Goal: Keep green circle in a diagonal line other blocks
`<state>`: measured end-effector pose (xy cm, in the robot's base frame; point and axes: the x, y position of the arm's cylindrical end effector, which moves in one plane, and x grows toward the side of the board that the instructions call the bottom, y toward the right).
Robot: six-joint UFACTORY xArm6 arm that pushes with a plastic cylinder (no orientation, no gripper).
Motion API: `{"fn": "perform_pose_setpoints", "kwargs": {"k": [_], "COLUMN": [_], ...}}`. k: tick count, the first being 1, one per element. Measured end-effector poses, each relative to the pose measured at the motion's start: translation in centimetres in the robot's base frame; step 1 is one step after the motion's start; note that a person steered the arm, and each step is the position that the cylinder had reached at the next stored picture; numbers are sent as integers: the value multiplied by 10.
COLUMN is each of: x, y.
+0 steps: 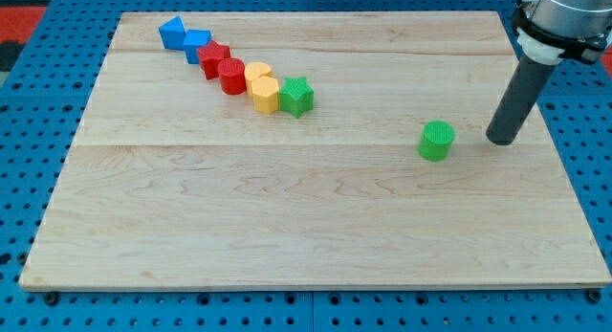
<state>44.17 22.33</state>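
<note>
The green circle (436, 141) stands alone on the wooden board at the view's right of centre. My tip (500, 139) rests on the board just to the right of it, a small gap apart. The other blocks form a diagonal line from the view's upper left down to the right: a blue block (172, 32), a second blue block (197, 43), a red star (214, 58), a red cylinder (232, 76), a yellow block (257, 77), a second yellow block (266, 95) and a green star (296, 96). They touch one another.
The wooden board (306, 227) lies on a blue pegboard surface (29, 179). The arm's body (564, 16) hangs over the board's upper right corner.
</note>
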Motion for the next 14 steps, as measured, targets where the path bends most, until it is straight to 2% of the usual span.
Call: {"fn": "perform_pose_setpoints", "kwargs": {"k": [1,3,4,5,6,7,8,11,12,13,14], "x": [0,0,25,85,89,89,88,2,-15,-8,19], "y": [-25,-135,-135,-118,-150,-159,-144,-174,-190,-186,-150]}}
